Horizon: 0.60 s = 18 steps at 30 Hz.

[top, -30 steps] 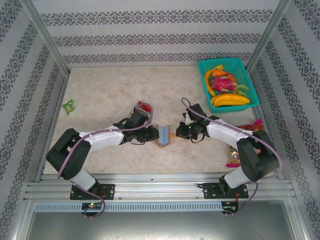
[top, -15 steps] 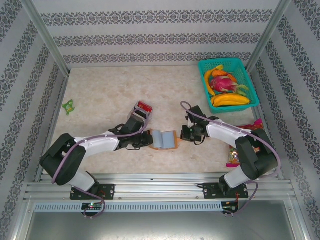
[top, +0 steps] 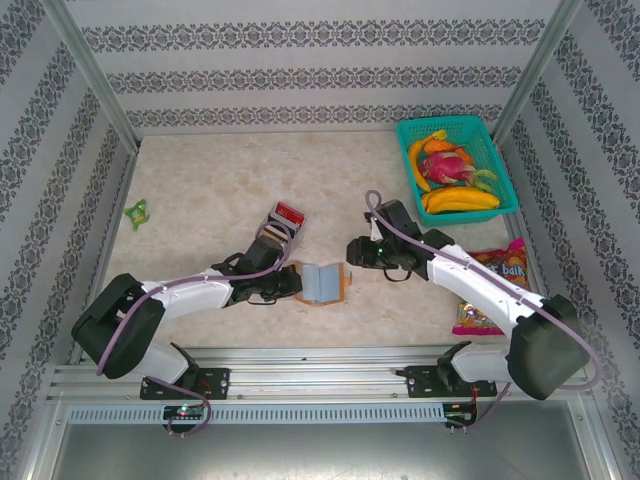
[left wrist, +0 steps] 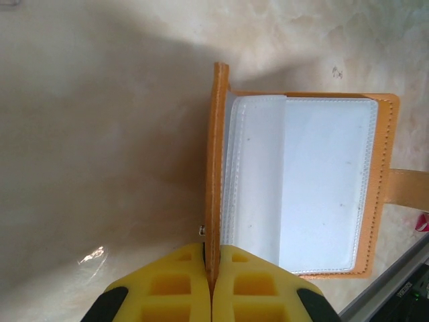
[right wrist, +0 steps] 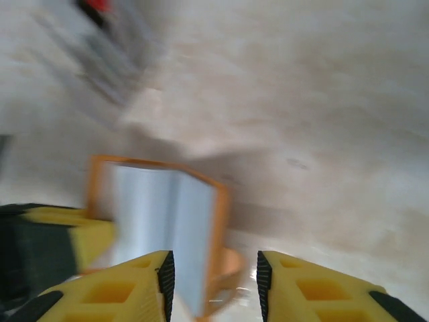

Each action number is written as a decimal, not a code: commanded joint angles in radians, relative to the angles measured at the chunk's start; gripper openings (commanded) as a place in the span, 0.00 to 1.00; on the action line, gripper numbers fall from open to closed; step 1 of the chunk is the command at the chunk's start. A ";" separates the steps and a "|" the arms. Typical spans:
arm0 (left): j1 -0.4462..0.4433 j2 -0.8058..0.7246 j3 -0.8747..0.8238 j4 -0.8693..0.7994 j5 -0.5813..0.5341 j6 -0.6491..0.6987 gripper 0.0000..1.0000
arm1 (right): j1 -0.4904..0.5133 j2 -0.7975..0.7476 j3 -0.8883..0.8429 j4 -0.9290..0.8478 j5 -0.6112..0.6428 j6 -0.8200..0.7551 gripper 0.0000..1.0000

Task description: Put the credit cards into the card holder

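Card holder (top: 322,282) is sitting open on the counter (top: 200,180) between my two arms. My left fingers (left wrist: 194,260) are pinched together on its left cover, which stands up on edge. My right fingers (right wrist: 149,272) are apart, hovering well above the counter, beyond the holder's far right corner, and gripping nothing.

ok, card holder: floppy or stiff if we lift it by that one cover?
Probably floppy at the fold: the card holder lies half flat while the left fingers pinch one cover upright, so the other half would likely hang. Looks light and thin. The clear sleeves may fan out loosely.
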 commanded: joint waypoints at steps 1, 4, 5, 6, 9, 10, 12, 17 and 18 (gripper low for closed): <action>0.006 -0.024 0.011 -0.012 0.005 0.004 0.00 | 0.084 0.063 0.043 0.056 -0.043 0.050 0.40; 0.006 -0.034 0.012 -0.013 0.001 -0.001 0.00 | 0.144 0.140 0.092 0.069 -0.029 0.064 0.38; 0.006 -0.037 0.009 -0.011 -0.001 -0.003 0.00 | 0.151 0.173 0.102 0.067 -0.030 0.075 0.38; 0.006 -0.037 0.007 -0.009 -0.003 -0.005 0.00 | 0.155 0.207 0.112 0.054 -0.021 0.088 0.37; 0.006 -0.035 0.003 -0.007 -0.005 -0.005 0.00 | 0.167 0.289 0.105 0.051 0.016 0.103 0.40; 0.007 -0.031 0.001 -0.005 -0.003 -0.007 0.00 | 0.170 0.315 0.096 0.064 0.014 0.108 0.42; 0.006 -0.028 -0.003 -0.003 -0.001 -0.008 0.00 | 0.175 0.370 0.092 0.080 -0.007 0.101 0.44; 0.006 -0.067 -0.038 -0.017 -0.050 -0.026 0.14 | 0.205 0.446 0.110 0.014 0.094 0.082 0.49; 0.006 -0.089 -0.047 -0.032 -0.078 -0.033 0.22 | 0.210 0.456 0.112 0.011 0.097 0.075 0.50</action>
